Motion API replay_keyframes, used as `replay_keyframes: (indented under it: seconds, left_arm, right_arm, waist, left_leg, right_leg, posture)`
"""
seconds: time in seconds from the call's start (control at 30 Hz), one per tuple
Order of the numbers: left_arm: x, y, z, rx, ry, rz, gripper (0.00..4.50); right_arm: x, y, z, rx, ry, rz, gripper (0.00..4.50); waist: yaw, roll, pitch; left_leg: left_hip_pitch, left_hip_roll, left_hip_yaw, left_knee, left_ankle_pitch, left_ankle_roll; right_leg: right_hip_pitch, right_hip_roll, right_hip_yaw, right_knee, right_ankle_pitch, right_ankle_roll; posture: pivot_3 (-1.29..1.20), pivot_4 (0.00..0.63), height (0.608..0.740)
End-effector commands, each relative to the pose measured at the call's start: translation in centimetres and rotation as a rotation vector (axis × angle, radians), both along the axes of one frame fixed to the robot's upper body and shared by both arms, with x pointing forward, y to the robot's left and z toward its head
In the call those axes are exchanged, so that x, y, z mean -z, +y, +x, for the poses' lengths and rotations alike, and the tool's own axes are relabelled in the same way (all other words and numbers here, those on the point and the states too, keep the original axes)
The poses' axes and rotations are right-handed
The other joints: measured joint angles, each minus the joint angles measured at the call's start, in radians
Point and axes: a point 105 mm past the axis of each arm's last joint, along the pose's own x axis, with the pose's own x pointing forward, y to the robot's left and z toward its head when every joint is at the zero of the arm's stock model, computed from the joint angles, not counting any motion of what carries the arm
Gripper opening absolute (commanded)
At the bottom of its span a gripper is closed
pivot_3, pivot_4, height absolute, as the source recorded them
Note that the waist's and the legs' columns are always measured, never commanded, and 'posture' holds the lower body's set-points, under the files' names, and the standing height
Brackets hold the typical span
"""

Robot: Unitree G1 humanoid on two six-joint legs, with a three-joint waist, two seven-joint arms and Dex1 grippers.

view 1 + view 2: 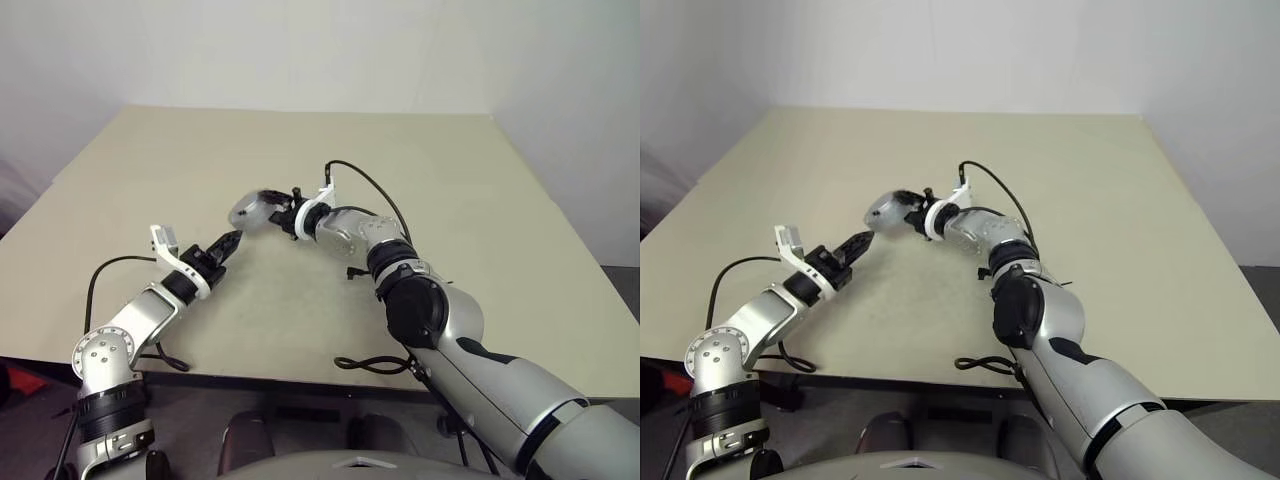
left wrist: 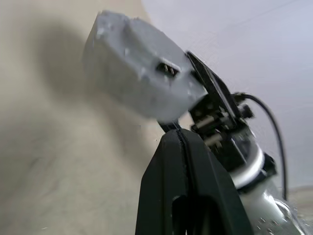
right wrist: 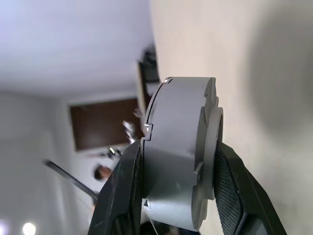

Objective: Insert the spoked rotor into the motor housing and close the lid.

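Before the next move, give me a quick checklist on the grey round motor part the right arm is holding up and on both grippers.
1. Right gripper clamps the thick grey round motor assembly between both fingers: ok.
2. Assembly is lifted off the beige table: ok.
3. Left gripper is shut and holds nothing: ok.
4. Left gripper's tip sits close beside the assembly; whether they touch: cannot tell.
5. Lid fully seated on the housing: cannot tell.
6. Rotor inside: cannot tell.

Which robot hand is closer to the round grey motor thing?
Right. The right gripper clamps its fingers around the motor housing, holding it above the table. The shut left gripper sits just beside it.
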Motion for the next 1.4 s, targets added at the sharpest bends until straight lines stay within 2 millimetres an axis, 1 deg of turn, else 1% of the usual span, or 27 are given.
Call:
replay_keyframes:
  seconds: [0.03, 0.1, 0.17, 0.23, 0.27, 0.33, 0.43, 0.57, 0.67, 0.73, 0.8, 0.93, 1.0, 1.13, 1.23, 1.4]
  left_arm:
    - [-2.0, 0.7, -0.4, -0.035, -0.089, -0.034, 0.00]
    - [-2.2, 2.0, -0.3, -0.107, -0.099, -0.065, 0.00]
    - [-1.9, 3.9, -0.2, -0.200, -0.089, -0.090, 0.00]
    - [-1.6, 5.1, -0.4, -0.261, -0.078, -0.097, 0.00]
    - [-1.4, 5.8, -0.5, -0.293, -0.074, -0.111, 0.18]
    - [-1.1, 6.9, -0.5, -0.348, -0.072, -0.144, 0.63]
    - [-1.1, 7.1, -0.5, -0.366, -0.081, -0.163, 1.59]
    - [-1.9, 6.1, -0.3, -0.320, -0.116, -0.210, 2.88]
    - [-2.8, 4.9, -0.4, -0.248, -0.148, -0.314, 3.95]
    - [-3.2, 4.3, -0.4, -0.205, -0.132, -0.419, 4.49]
    - [-3.5, 3.9, -0.5, -0.160, -0.128, -0.490, 4.49]
    - [-4.1, 3.6, -0.5, -0.104, -0.139, -0.544, 4.49]
    - [-4.4, 3.4, -0.1, -0.085, -0.139, -0.569, 4.49]
    - [-3.6, 2.9, 1.1, -0.060, -0.092, -0.588, 4.49]
    - [-3.6, 2.5, 1.8, -0.043, -0.086, -0.595, 4.49]
    - [-4.0, 1.0, 2.7, 0.019, -0.078, -0.599, 4.49]
  right_arm:
    - [-4.2, 0.7, 1.1, 0.054, -0.044, 0.134, 1.88]
    - [-4.8, 0.4, 1.5, 0.074, -0.044, 0.157, 1.88]
    - [-5.2, 0.0, 1.8, 0.088, -0.046, 0.170, 1.88]
    - [-5.5, -0.4, 2.0, 0.098, -0.046, 0.182, 1.88]
    - [-5.9, -0.5, 1.9, 0.088, -0.054, 0.201, 1.88]
    - [-6.7, -0.6, 1.8, 0.061, -0.068, 0.230, 1.88]
    - [-7.1, -0.5, 1.5, 0.029, -0.080, 0.239, 1.88]
    - [-7.3, -0.6, 0.8, -0.030, -0.103, 0.245, 1.88]
    - [-7.2, -0.7, 0.3, -0.073, -0.117, 0.238, 1.88]
    - [-7.2, -0.7, 0.1, -0.088, -0.125, 0.233, 1.88]
    - [-7.4, -0.6, -0.2, -0.115, -0.141, 0.242, 1.88]
    - [-7.7, -0.3, -1.1, -0.179, -0.168, 0.248, 1.88]
    - [-7.6, -0.3, -1.4, -0.198, -0.171, 0.247, 1.88]
    - [-8.1, -0.2, -1.8, -0.224, -0.194, 0.261, 1.88]
    - [-8.3, -0.2, -2.0, -0.233, -0.208, 0.266, 1.88]
    - [-8.2, -0.1, -2.3, -0.245, -0.226, 0.252, 1.88]
  waist:
    - [-0.001, 0.000, 0.000]
    - [-0.001, 0.000, 0.000]
    - [-0.003, 0.000, 0.000]
    - [-0.006, 0.000, 0.000]
    - [-0.007, -0.001, 0.000]
    - [-0.006, -0.001, 0.000]
    - [-0.005, -0.003, 0.001]
    - [-0.004, -0.005, 0.002]
    - [0.000, -0.006, 0.002]
    - [0.003, -0.006, 0.002]
    - [0.005, -0.006, 0.002]
    - [0.006, -0.006, 0.002]
    - [0.008, -0.006, 0.002]
    - [0.019, -0.007, 0.002]
    - [0.020, -0.007, 0.002]
    - [0.023, -0.007, 0.002]
  left_leg:
    - [0.000, 0.000, 0.000, 0.000, 0.000, 0.000]
    - [0.000, 0.000, 0.000, 0.001, 0.000, 0.000]
    - [0.000, 0.000, 0.000, 0.001, 0.000, 0.000]
    - [0.000, 0.000, 0.000, 0.001, 0.000, 0.000]
    - [0.000, 0.000, 0.000, 0.001, 0.000, 0.000]
    - [0.000, 0.000, 0.000, 0.002, 0.000, 0.000]
    - [0.000, 0.000, 0.000, 0.002, 0.000, 0.001]
    - [-0.001, 0.000, 0.000, 0.003, 0.000, 0.001]
    - [-0.002, 0.000, 0.000, 0.005, 0.000, 0.001]
    - [-0.002, 0.000, 0.000, 0.005, 0.000, 0.001]
    - [-0.002, 0.000, 0.000, 0.006, 0.000, 0.001]
    - [-0.002, 0.000, 0.000, 0.006, 0.000, 0.001]
    - [-0.002, 0.001, 0.000, 0.006, 0.000, 0.001]
    - [-0.001, 0.001, 0.000, 0.006, 0.000, 0.001]
    - [-0.002, 0.001, 0.000, 0.007, 0.000, 0.001]
    - [-0.002, 0.001, -0.001, 0.007, 0.000, 0.000]
  right_leg:
    - [0.000, 0.000, 0.000, 0.000, -0.001, -0.002]
    - [0.000, 0.000, 0.000, 0.000, -0.002, -0.003]
    - [0.000, 0.000, 0.000, 0.001, -0.001, -0.002]
    - [0.000, 0.000, 0.000, 0.001, -0.001, -0.002]
    - [0.000, 0.000, 0.000, 0.001, -0.001, -0.002]
    - [0.000, 0.000, 0.000, 0.000, -0.001, -0.002]
    - [0.000, 0.000, 0.000, 0.000, -0.001, -0.002]
    - [0.000, 0.000, 0.000, 0.001, -0.001, -0.002]
    - [0.000, 0.000, 0.000, 0.001, -0.001, -0.002]
    - [0.000, 0.000, 0.000, 0.001, -0.001, -0.001]
    - [0.000, 0.000, 0.001, 0.002, 0.000, -0.001]
    - [0.000, 0.000, 0.001, 0.002, 0.000, 0.000]
    - [0.000, 0.000, 0.001, 0.002, 0.002, 0.002]
    - [0.000, 0.000, 0.001, 0.002, 0.002, 0.003]
    - [0.001, 0.000, 0.001, 0.002, 0.003, 0.004]
    - [0.001, 0.000, 0.001, 0.002, 0.003, 0.004]
  posture:
    - [0.00, 0.000, 0.740]
    - [0.00, 0.000, 0.740]
    - [0.00, 0.000, 0.740]
    - [0.00, 0.000, 0.740]
    - [0.00, 0.000, 0.740]
    - [0.00, 0.000, 0.740]
    - [0.00, 0.000, 0.740]
    - [0.00, 0.000, 0.740]
    - [0.00, 0.000, 0.740]
    - [0.00, 0.000, 0.740]
    - [0.00, 0.000, 0.740]
    - [0.00, 0.000, 0.740]
    - [0.00, 0.000, 0.740]
    - [0.00, 0.000, 0.740]
    - [0.00, 0.000, 0.740]
    - [0.00, 0.000, 0.740]
